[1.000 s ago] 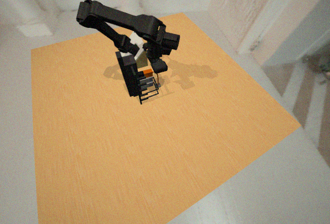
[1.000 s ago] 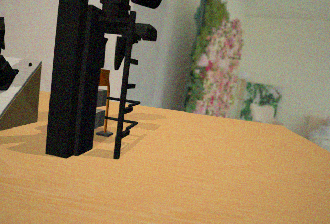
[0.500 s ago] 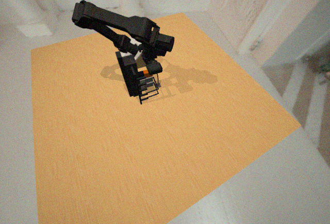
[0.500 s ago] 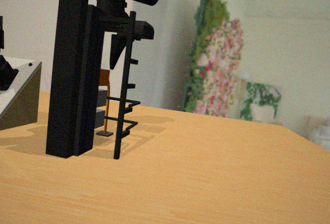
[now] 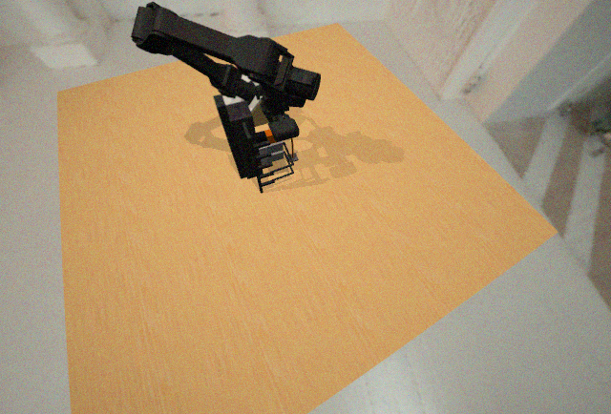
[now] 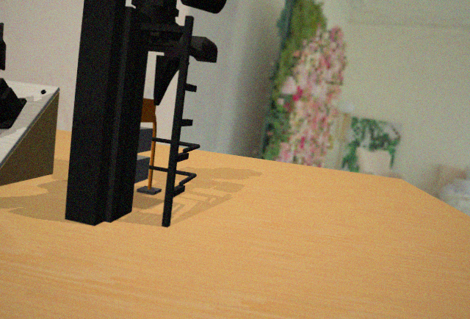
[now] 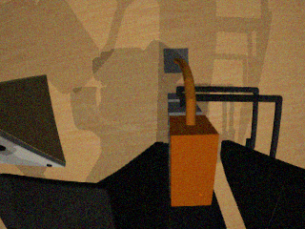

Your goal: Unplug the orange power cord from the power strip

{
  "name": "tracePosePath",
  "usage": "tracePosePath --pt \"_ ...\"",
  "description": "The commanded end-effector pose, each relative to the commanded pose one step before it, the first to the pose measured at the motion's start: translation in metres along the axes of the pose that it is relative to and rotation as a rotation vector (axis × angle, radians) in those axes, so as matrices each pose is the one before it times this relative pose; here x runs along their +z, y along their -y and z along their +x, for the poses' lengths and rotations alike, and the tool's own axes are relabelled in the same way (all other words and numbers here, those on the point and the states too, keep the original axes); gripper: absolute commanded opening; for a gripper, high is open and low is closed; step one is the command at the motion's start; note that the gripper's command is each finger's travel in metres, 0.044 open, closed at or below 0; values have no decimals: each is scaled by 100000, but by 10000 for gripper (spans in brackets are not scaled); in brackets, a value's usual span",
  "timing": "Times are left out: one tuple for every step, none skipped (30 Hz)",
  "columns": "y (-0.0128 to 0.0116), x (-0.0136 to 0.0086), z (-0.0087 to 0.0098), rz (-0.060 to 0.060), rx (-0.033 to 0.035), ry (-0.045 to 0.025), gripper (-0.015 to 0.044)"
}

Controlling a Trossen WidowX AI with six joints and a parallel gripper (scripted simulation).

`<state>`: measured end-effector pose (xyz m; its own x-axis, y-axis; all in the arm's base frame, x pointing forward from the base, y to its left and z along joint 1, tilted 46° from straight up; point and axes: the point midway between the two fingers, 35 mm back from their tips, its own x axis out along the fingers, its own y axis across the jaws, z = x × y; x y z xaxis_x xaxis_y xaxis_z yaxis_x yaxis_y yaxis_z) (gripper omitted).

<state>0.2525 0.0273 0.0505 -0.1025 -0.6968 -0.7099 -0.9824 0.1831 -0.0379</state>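
Note:
The black power strip (image 5: 236,140) (image 6: 95,117) stands upright. The orange plug (image 5: 268,134) (image 6: 147,110) (image 7: 192,169) sits against its side, above grey plugs (image 6: 143,167) (image 7: 183,106). Its contact with the socket is hidden. The orange cord (image 6: 153,156) (image 7: 190,91) runs down to a small dark square (image 6: 149,190) (image 7: 175,60) on the table. My gripper (image 6: 156,101) (image 7: 192,149) points down at the plug, fingers partly open on either side. In the wrist view the plug lies close to the left finger, with a gap to the right finger.
A black ladder-like wire frame (image 6: 177,117) (image 7: 277,119) stands beside the plugs, close to the gripper. A wedge-shaped block with a white sloping face (image 6: 34,148) (image 7: 29,107) is on the other side of the strip and carries the arm's base. All stand on the wooden table (image 5: 296,276) (image 6: 303,251).

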Motion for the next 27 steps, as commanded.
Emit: tracePosePath --pt "-22 -79 362 -655 -92 -374 160" --pt "0 0 0 0 0 0 160" --pt "20 62 -246 690 140 362 134" --pt "0 0 0 0 0 0 108" --pt "0 0 0 0 0 0 81" --pt "0 0 0 0 0 0 55" --pt "0 0 0 0 0 0 48" --pt "0 0 0 0 0 0 42" --pt "0 0 0 0 0 0 35" --pt "0 0 0 0 0 0 28" --pt "0 0 0 0 0 0 22" --pt "0 0 0 0 0 0 15" --pt "0 0 0 0 0 0 8" --pt "0 0 0 0 0 0 2" --pt "3 26 -2 -3 -1 3 0" --pt "6 51 -3 -5 -2 5 0" --pt "9 77 -5 -8 -3 7 0" --pt "12 102 -7 -10 -4 10 0" --pt "14 128 -8 -13 -5 12 0" --pt "16 150 -9 -15 -5 13 0" --pt "16 159 -9 -16 -6 14 0" --pt "15 160 -9 -16 -6 13 0" --pt "14 160 -9 -15 -6 13 0" --pt "14 161 -9 -15 -5 12 0" --pt "13 161 -9 -15 -5 12 0" --pt "12 161 -9 -15 -5 11 0" --pt "11 158 -9 -15 -5 10 0"
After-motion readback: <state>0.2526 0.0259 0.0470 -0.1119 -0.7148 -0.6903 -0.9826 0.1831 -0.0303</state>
